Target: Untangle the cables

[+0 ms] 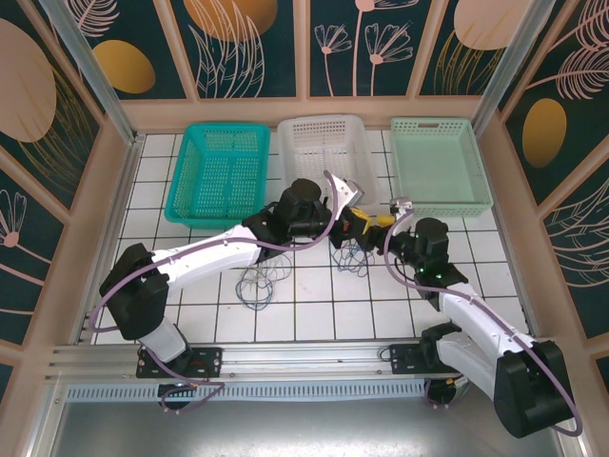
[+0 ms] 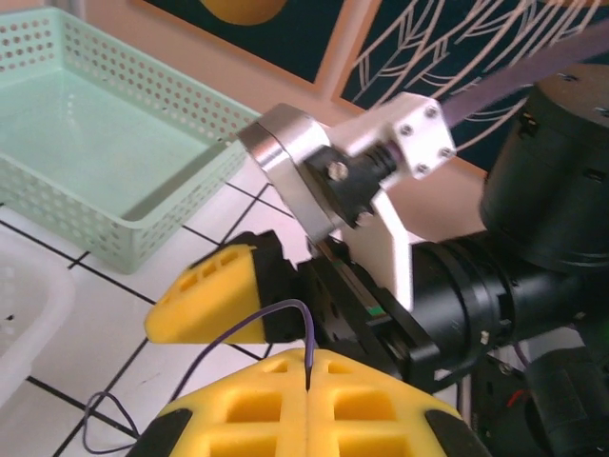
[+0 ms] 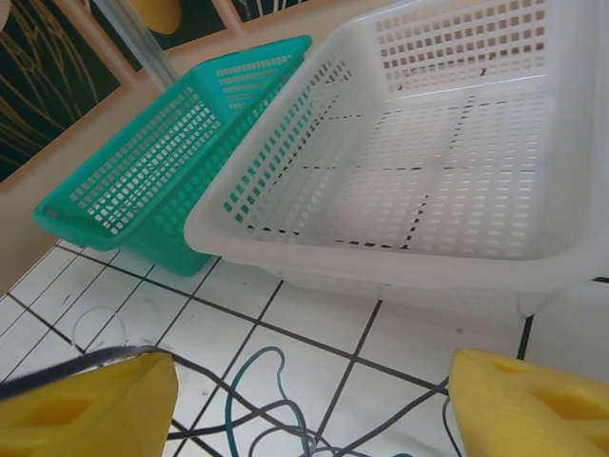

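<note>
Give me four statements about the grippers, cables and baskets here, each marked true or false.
1. The left gripper is shut on a thin purple cable. True.
2. The right gripper is clamped on a cable. False: its fingers stand wide apart and grip nothing.
3. A teal basket, a white basket and a mint basket stand in a row at the far side of the table. True.
4. The loose wires lie inside the middle basket. False: the cables lie on the tiled table, in front of the baskets.
</note>
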`<move>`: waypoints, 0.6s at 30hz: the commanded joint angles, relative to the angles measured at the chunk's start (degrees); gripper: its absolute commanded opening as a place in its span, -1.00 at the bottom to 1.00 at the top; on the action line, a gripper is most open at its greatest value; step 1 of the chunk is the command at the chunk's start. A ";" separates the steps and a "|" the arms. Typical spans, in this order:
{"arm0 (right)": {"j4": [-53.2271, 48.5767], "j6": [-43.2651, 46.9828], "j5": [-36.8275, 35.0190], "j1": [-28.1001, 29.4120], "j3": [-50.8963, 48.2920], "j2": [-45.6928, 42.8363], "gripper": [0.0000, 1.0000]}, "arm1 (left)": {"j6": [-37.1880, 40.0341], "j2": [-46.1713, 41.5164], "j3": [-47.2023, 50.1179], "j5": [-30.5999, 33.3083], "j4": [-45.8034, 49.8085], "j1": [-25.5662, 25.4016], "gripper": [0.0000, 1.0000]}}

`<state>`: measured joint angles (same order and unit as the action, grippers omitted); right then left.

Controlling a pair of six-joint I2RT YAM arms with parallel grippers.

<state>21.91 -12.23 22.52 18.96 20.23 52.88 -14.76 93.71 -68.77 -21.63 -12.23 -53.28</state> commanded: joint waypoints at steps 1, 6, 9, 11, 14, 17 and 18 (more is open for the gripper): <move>0.75 2.39 0.85 0.99 0.95 -2.55 0.53 | -1.32 -0.54 -2.42 6.86 2.73 -0.25 -0.97; -6.05 5.29 -2.66 1.01 0.54 -6.44 0.55 | -2.98 -0.98 -1.98 11.75 4.24 -0.17 -0.97; -6.28 5.73 -2.92 0.99 -0.59 -8.03 0.58 | -3.13 -1.50 -1.15 10.11 2.69 -0.23 -0.98; -5.53 5.73 -3.60 1.05 -0.80 -7.64 0.58 | -2.91 -1.95 -0.68 7.84 1.21 -0.17 -0.98; -2.53 5.39 -4.14 1.03 -0.72 -5.03 0.58 | -2.56 -2.36 0.19 3.36 -1.25 -0.19 -0.97; 0.85 5.20 -4.67 0.99 0.03 -1.44 0.55 | -1.99 -2.66 0.57 0.07 -2.37 -0.21 -0.98; 2.14 5.22 -4.39 0.99 0.16 -0.44 0.55 | -1.78 -2.74 0.70 -0.68 -2.37 -0.21 -0.97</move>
<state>19.18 -7.75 18.96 19.62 20.12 50.46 -16.82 93.10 -68.79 -17.89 -11.18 -53.28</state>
